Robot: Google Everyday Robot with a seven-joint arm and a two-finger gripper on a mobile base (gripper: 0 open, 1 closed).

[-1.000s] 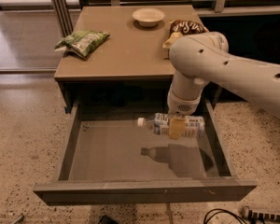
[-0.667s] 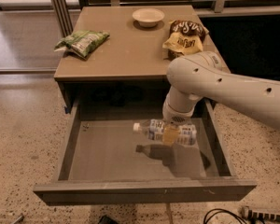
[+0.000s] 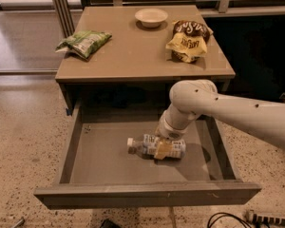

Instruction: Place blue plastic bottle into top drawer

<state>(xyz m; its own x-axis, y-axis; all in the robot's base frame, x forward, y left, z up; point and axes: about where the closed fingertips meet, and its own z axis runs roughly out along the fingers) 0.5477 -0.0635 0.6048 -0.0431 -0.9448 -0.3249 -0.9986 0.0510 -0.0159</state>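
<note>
The top drawer [image 3: 79, 141] stands pulled open below the table. The blue plastic bottle [image 3: 150, 147] lies on its side across the drawer's floor, white cap to the left. My gripper [image 3: 163, 149] reaches down from the white arm at the right and is shut on the bottle around its middle. A yellowish fingertip [image 3: 161, 150] shows in front of the label. The bottle looks to be resting on or just above the drawer floor.
On the table top [image 3: 133, 56] lie a green snack bag [image 3: 84, 42] at the left, a white bowl [image 3: 151, 16] at the back and a brown-and-yellow chip bag [image 3: 188, 40] at the right. Cables [image 3: 228, 220] lie on the floor at bottom right.
My gripper has carried the bottle leftward and down into the drawer. The arm has swung left with it.
</note>
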